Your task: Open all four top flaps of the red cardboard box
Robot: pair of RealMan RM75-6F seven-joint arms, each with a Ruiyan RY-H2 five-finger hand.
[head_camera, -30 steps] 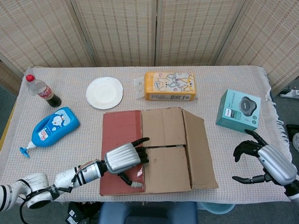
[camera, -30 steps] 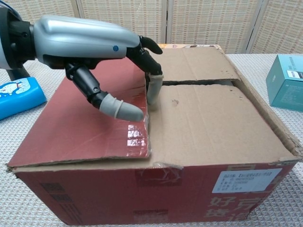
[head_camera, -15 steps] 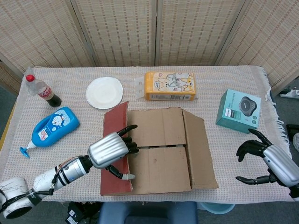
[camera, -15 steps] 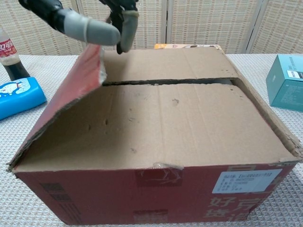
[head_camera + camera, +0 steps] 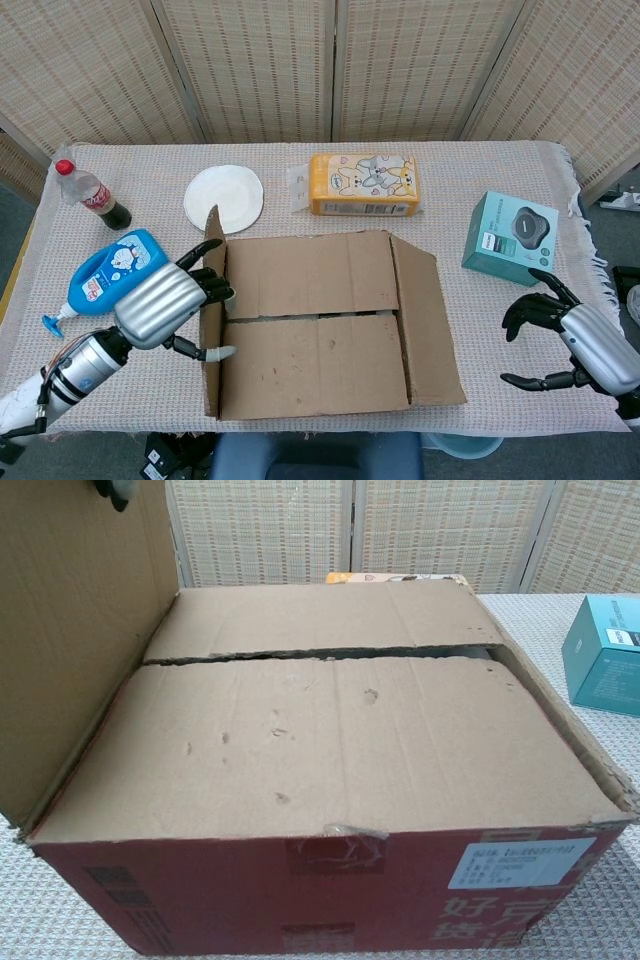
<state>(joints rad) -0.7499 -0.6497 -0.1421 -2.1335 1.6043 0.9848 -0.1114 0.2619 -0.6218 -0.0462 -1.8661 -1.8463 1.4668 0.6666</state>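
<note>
Red cardboard box sits at the near middle of the bench. Its left flap stands upright, the right flap is folded open outward, and the other two flaps lie closed. The left hand is at the box's left side, its fingers hooked over the raised flap's edge and gripping it, thumb below, forearm reaching in from the near-left corner. The chest view shows this flap's plain brown inner face and, on the box's red front, a white label and pale Chinese characters; their text is too small to read. Right of the box and well apart, the right hand hovers by the bench's edge, palm turned inward, fingers spread and curved, holding nothing.
</note>
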